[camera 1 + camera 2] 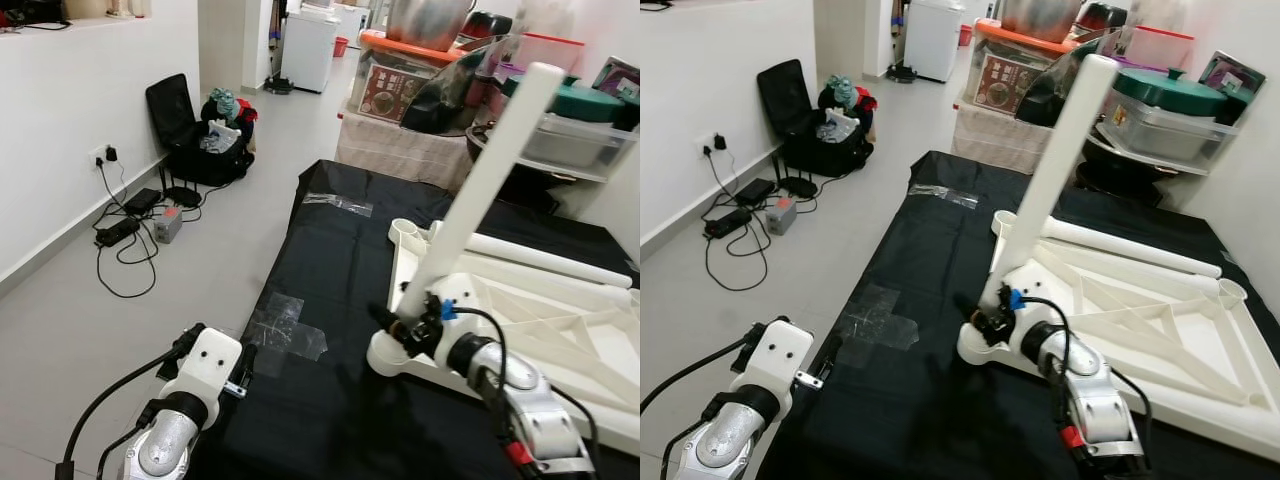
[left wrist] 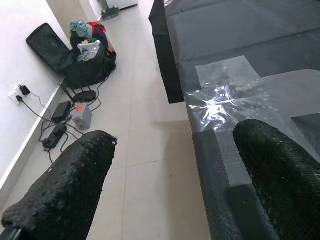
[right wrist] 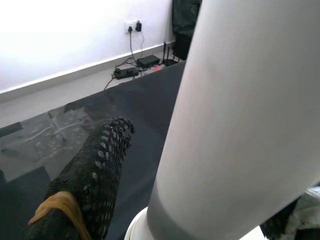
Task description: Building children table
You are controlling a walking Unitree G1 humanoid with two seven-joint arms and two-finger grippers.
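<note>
The white children's table top (image 1: 560,330) lies upside down on a black-covered surface (image 1: 330,260). A white table leg (image 1: 480,190) stands tilted in the near left corner socket (image 1: 390,355). My right gripper (image 1: 405,325) is open around the base of this leg, with one black finger (image 3: 90,185) beside the tube (image 3: 235,115). A second white leg (image 1: 550,258) lies across the far side of the top, by an empty corner socket (image 1: 403,230). My left gripper (image 2: 175,137) is open and holds nothing, at the near left edge of the black surface.
Clear tape patches (image 1: 285,325) stick to the black cover. On the floor to the left are a black bag (image 1: 200,140) and cables with a power strip (image 1: 130,230). Stacked storage boxes and pots (image 1: 560,130) stand behind the surface.
</note>
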